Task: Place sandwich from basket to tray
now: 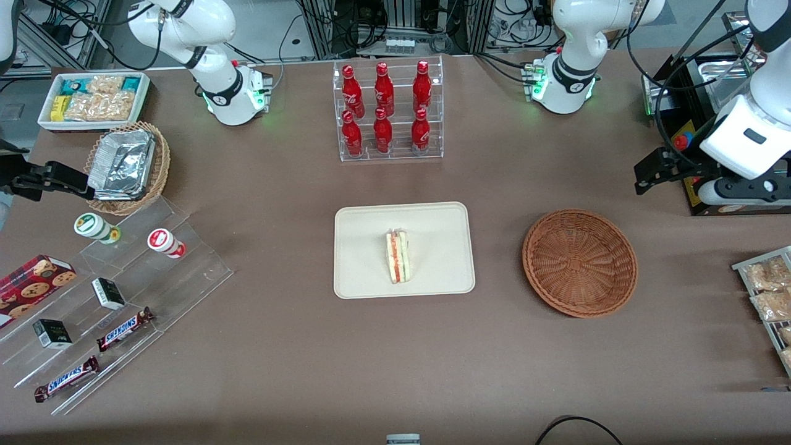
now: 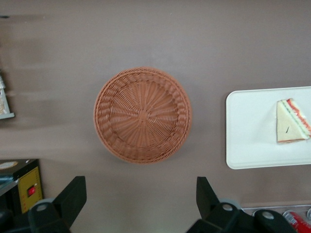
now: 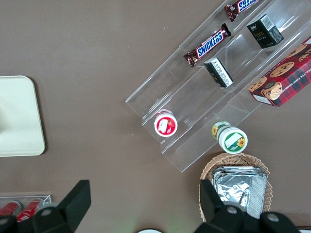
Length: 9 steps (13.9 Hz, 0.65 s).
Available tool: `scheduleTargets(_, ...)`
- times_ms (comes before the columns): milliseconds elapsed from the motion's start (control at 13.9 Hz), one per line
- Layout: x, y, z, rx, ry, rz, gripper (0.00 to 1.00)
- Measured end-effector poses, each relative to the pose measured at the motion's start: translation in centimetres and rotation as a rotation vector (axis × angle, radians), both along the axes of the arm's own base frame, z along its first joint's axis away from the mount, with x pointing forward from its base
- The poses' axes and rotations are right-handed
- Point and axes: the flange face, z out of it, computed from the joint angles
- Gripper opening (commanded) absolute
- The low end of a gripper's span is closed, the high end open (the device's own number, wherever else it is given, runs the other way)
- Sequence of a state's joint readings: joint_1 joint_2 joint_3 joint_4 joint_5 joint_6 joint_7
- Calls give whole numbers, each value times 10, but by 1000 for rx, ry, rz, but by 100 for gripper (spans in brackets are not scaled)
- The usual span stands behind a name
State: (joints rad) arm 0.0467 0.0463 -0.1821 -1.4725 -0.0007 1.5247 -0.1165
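The sandwich (image 1: 398,256), a pale triangular wedge with red and green filling, rests on the cream tray (image 1: 364,247) at the middle of the table. In the left wrist view the sandwich (image 2: 290,121) lies on the tray (image 2: 248,131) too. The reddish-brown wicker basket (image 1: 579,262) beside the tray, toward the working arm's end, has nothing in it; its woven floor (image 2: 142,115) shows bare. My gripper (image 1: 646,179) hangs above the table, farther from the front camera than the basket. It (image 2: 141,199) is open, with nothing between the fingers. A corner of the tray (image 3: 17,116) shows in the right wrist view.
A clear rack of red bottles (image 1: 386,111) stands farther back than the tray. Toward the parked arm's end are a stepped acrylic shelf (image 1: 123,290) with snacks, a tan basket of foil containers (image 1: 126,164) and a white snack bin (image 1: 93,99). A packet rack (image 1: 769,290) sits at the working arm's end.
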Motion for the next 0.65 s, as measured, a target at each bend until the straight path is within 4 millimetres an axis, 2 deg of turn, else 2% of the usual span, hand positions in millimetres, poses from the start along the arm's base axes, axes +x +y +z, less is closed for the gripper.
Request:
scheduleTargets(216, -19, 25, 5, 12, 5, 24, 100)
scheduleTargets(360, -25, 38, 9, 12, -1, 38, 100)
scheduleTargets(648, -23, 37, 9, 12, -2, 34, 100)
